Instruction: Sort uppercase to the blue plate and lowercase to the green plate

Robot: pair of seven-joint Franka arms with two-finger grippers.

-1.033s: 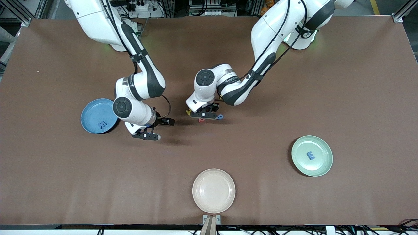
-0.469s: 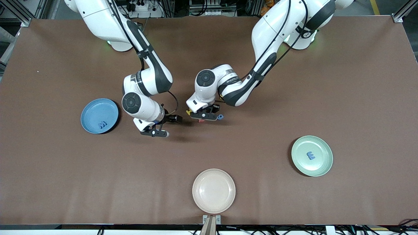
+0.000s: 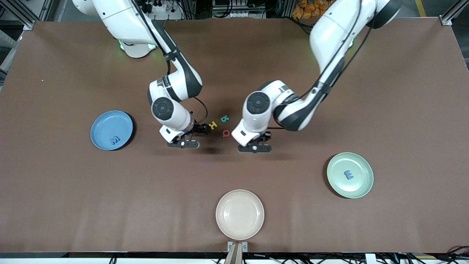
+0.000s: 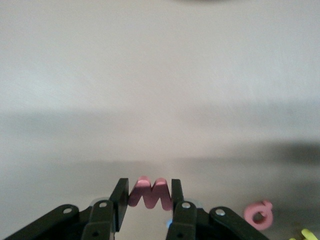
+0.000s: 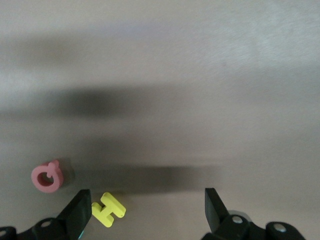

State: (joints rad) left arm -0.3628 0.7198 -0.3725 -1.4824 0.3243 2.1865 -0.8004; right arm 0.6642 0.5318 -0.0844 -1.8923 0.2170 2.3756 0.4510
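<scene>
My left gripper (image 4: 148, 196) is shut on a small red lowercase letter (image 4: 150, 194), held up over the bare table. In the front view this gripper (image 3: 254, 148) hangs beside the letter cluster, toward the left arm's end. A yellow H (image 3: 213, 125), a teal letter (image 3: 224, 118) and a red Q (image 3: 226, 133) lie together mid-table. My right gripper (image 5: 146, 200) is open and empty, with the H (image 5: 108, 209) lying by one finger and the Q (image 5: 47, 176) just past it. The blue plate (image 3: 106, 123) holds a blue W (image 3: 115, 140). The green plate (image 3: 361, 165) holds a blue lowercase letter (image 3: 348, 174).
An empty beige plate (image 3: 240, 214) sits near the table's front edge, nearer to the camera than the letters. Both arms' grippers hang low over the middle of the table, on either side of the letter cluster.
My left gripper closed on the red letter and carried it off the cluster toward the left arm's end. The right arm swung from beside the blue plate to the letters.
</scene>
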